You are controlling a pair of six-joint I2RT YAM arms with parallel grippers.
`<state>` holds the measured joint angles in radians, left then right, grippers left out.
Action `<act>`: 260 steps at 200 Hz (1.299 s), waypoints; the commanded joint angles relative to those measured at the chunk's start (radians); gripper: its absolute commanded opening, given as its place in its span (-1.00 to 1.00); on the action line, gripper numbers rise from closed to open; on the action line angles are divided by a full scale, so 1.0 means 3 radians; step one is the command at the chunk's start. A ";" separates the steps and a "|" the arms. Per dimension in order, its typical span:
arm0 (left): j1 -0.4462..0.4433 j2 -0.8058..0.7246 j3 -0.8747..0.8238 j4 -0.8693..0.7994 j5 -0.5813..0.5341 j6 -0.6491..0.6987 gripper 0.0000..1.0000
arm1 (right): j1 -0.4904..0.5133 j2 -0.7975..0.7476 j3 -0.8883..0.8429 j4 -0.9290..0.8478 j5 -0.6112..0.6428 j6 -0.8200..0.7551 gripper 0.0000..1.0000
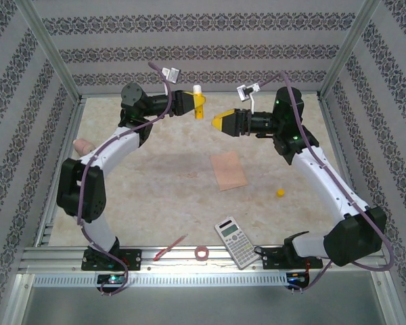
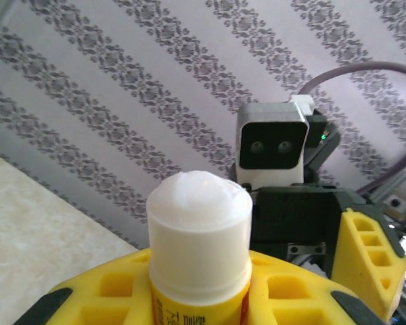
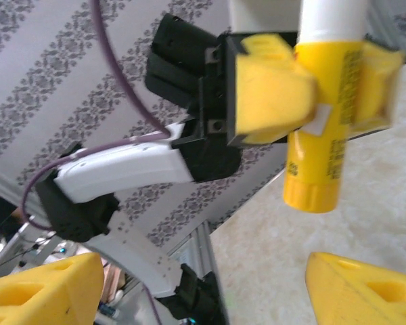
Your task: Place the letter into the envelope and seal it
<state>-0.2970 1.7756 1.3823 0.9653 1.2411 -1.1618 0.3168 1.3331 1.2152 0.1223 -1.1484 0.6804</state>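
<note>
So, we've got the left gripper pinching a yellow glue stick upright, up over the far end of the table, white tip bare on top; the right gripper sits just beside it, jaws spread wide, nothing in them; the envelope lies flat mid-table between the arms, well apart from both; a small yellow cap sits to its right; a calculator is near the front edge.

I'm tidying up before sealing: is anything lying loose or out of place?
A small yellow cap lies loose on the table right of the envelope, probably from the uncapped glue stick in the left gripper.
</note>
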 commanded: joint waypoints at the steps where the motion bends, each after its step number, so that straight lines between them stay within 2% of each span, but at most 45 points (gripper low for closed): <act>1: 0.0003 0.0172 0.0188 0.1341 0.0201 -0.0981 -1.00 | 0.0003 0.0100 -0.0119 0.0442 -0.0207 0.0196 0.55; 77: -0.0042 0.0075 0.0131 0.1097 0.0182 -0.0763 -1.00 | 0.0128 0.0380 -0.0039 0.0530 0.0210 0.0079 0.52; 155: -0.0089 0.0001 0.0071 0.0957 0.0132 -0.0618 -1.00 | 0.0285 0.0678 0.0078 0.1281 0.0218 0.0516 0.45; 188: -0.0099 -0.0026 0.0033 0.0900 0.0116 -0.0571 -1.00 | 0.0304 0.0702 0.0076 0.1463 0.0229 0.0618 0.29; 233: -0.0100 -0.0036 0.0010 0.0876 0.0080 -0.0536 -1.00 | 0.0319 0.0722 0.0101 0.1541 0.0220 0.0691 -0.14; 260: -0.0103 -0.0043 0.0005 0.0804 0.0071 -0.0478 -1.00 | 0.0327 0.0731 0.0102 0.1576 0.0204 0.0723 -0.18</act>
<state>-0.3149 1.8072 1.3895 1.2083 1.2732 -1.3437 0.4026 1.5421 1.2156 0.5350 -1.0809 0.8883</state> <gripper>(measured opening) 0.259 0.411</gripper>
